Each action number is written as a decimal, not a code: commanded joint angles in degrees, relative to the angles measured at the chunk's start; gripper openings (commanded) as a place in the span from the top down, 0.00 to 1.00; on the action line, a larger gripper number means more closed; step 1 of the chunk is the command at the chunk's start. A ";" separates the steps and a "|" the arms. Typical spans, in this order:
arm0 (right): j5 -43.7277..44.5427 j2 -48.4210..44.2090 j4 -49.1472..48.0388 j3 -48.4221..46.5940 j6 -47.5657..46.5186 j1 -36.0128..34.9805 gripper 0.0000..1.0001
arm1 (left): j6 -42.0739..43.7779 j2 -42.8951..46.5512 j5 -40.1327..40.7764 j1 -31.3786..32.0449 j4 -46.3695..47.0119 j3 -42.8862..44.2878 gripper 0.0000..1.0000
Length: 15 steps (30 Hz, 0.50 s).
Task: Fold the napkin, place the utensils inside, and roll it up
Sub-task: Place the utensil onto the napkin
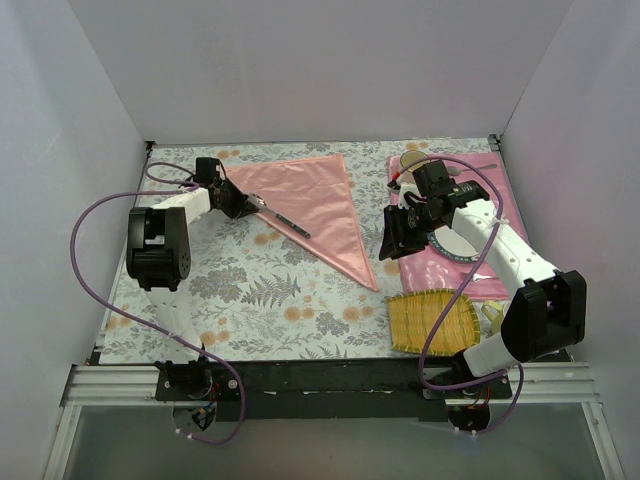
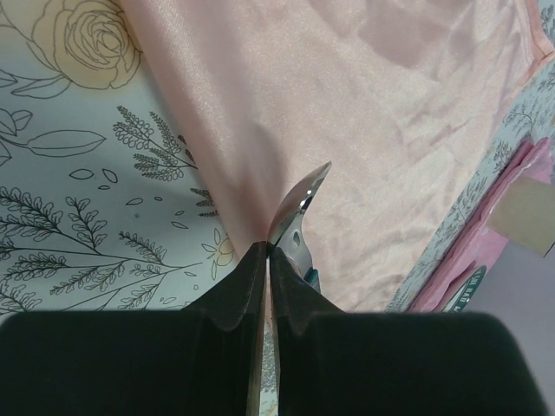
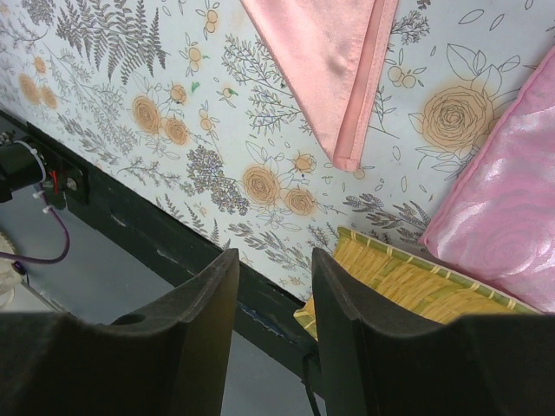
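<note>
One spoon [image 2: 299, 201], pinched in my left gripper [image 2: 267, 258], was held over the folded napkin [image 1: 315, 200] for placing; my right gripper [image 3: 273, 264] hovered spread, empty.

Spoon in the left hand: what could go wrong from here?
The left hand pinches the spoon at its very tips, so it may twist or slip. The glossy napkin, folded to a triangle, could be dragged or unfolded as the spoon lands. The right hand hangs open off the napkin, so nothing pins the cloth.
</note>
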<state>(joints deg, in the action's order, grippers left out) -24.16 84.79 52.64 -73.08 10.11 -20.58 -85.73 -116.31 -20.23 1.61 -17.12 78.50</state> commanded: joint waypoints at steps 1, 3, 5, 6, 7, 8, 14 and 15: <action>-1.15 -0.07 0.35 -0.40 -0.88 0.45 0.52 | 0.13 0.38 -0.95 -0.46 -1.33 2.45 1.00; -1.06 0.02 0.36 -0.40 -0.88 0.45 0.53 | 0.22 -0.05 -0.95 -0.55 -1.42 2.97 1.00; -1.15 -0.15 0.27 -0.31 -0.88 0.45 0.52 | 0.30 -0.32 -1.04 -0.64 -1.95 3.76 1.00; -1.06 -0.16 0.27 -0.31 -0.97 0.45 0.53 | 0.30 -0.49 -1.04 -0.64 -2.21 3.94 1.00; -1.15 -0.16 0.35 -0.31 -0.88 0.54 0.53 | 0.48 -0.58 -1.04 -0.64 -2.47 4.12 1.00; -1.15 -0.07 0.27 -0.31 -1.05 0.54 0.53 | 0.48 -0.58 -0.95 -0.64 -2.56 4.29 1.00; -1.06 0.02 0.18 -0.40 -1.06 0.63 0.53 | 1.36 -1.37 -1.04 -0.73 -4.32 5.35 1.00; -1.06 0.11 0.18 -0.48 -1.06 0.63 0.53 | 1.36 -1.46 -0.95 -0.64 -4.67 5.35 1.00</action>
<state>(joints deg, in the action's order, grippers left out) -24.18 84.79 52.64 -73.08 10.07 -20.34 -85.21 -117.01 -20.23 1.23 -20.10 81.78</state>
